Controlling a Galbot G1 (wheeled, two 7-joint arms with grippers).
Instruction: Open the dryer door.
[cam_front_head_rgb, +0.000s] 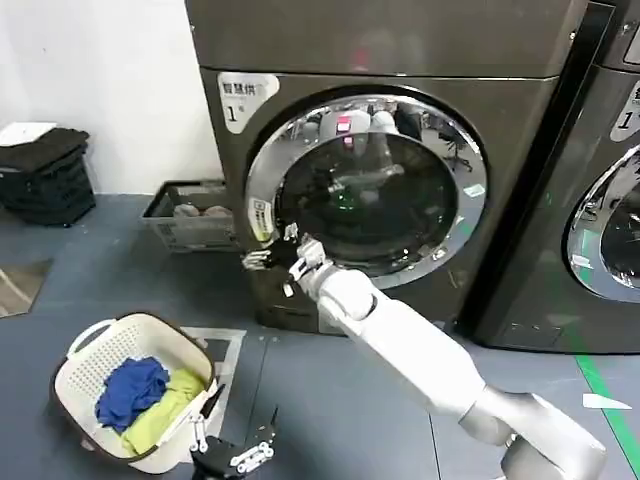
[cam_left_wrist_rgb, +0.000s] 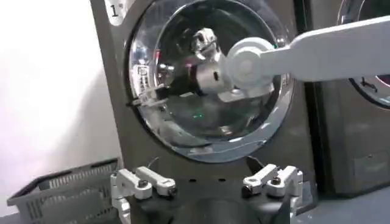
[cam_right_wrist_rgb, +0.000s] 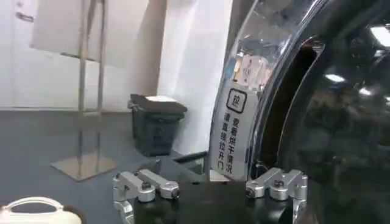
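Here, right gripper (cam_front_head_rgb: 262, 258) at dryer door (cam_front_head_rgb: 366, 190) rim, label "1"

The large round chrome-ringed dryer door (cam_left_wrist_rgb: 210, 85) with dark glass is seen on the grey-brown machine. The right gripper (cam_left_wrist_rgb: 146, 97) is held at its rim. The left gripper (cam_left_wrist_rgb: 207, 185) is seen with fingers spread apart, near a white laundry basket (cam_left_wrist_rgb: 67, 189).

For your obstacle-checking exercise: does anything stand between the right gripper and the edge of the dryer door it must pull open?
Nothing visible does. The right gripper, fingers open, is already at the left rim of the dryer door, beside the white sticker. The left gripper hangs low, near the laundry basket, out of the way.
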